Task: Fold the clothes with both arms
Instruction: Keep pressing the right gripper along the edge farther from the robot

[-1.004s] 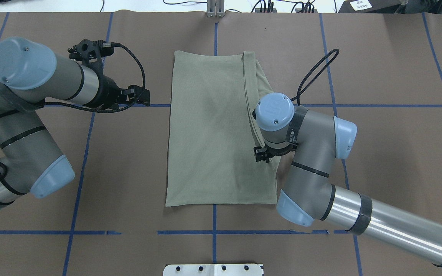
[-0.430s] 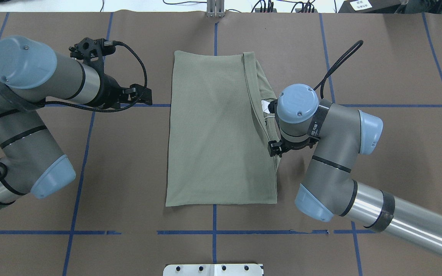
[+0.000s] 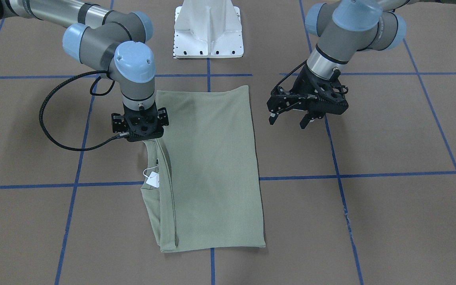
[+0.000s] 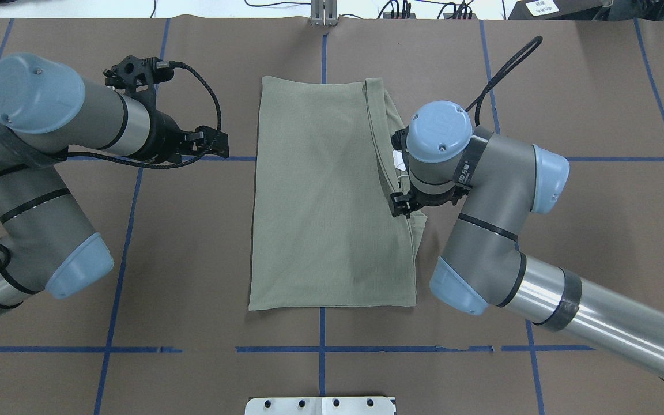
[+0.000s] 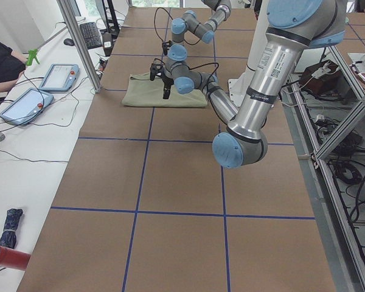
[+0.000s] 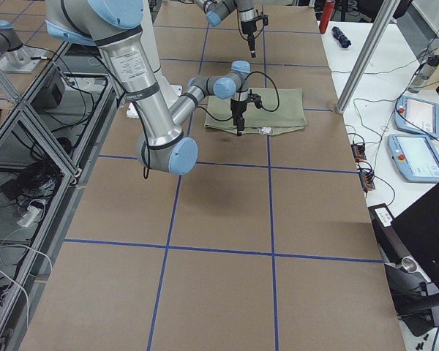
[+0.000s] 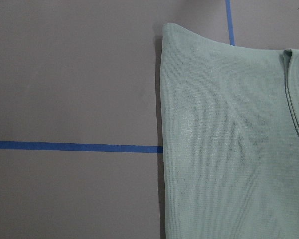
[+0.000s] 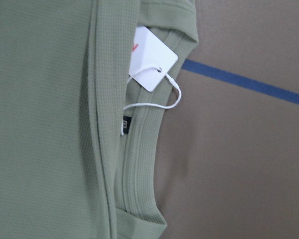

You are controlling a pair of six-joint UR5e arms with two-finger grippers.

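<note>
The table (image 4: 597,86) is covered in brown paper crossed by blue tape lines (image 4: 597,159). Seen from overhead, the left arm (image 4: 101,124) reaches in from 9 o'clock and the right arm (image 4: 499,190) from 4 o'clock.

The green shirt (image 4: 320,196) lies flat at the middle of the table, folded into a tall rectangle with its long sides running from 12 to 6 o'clock. Its ribbed neckline (image 8: 139,164) shows along the 3 o'clock side, where a folded-over layer ends short of the edge. A white base plate (image 3: 208,31) sits on the table at the robot's side, just past the shirt's 6 o'clock end as seen from overhead.

The left claw (image 3: 287,120) hangs above bare paper just off the shirt's 9 o'clock edge, near its 12 o'clock end. Its fingers (image 3: 271,118) are spread wide and it has hold of nothing.

The right claw (image 4: 401,204) points straight down over the neckline on the 3 o'clock side. I cannot tell from any view how far open it is, but it has hold of no cloth.

A white tag (image 8: 149,59) with red lettering lies on its white string in the neck opening, partly tucked under the folded layer. The small black label (image 8: 125,124) sits beside it inside the collar.
</note>
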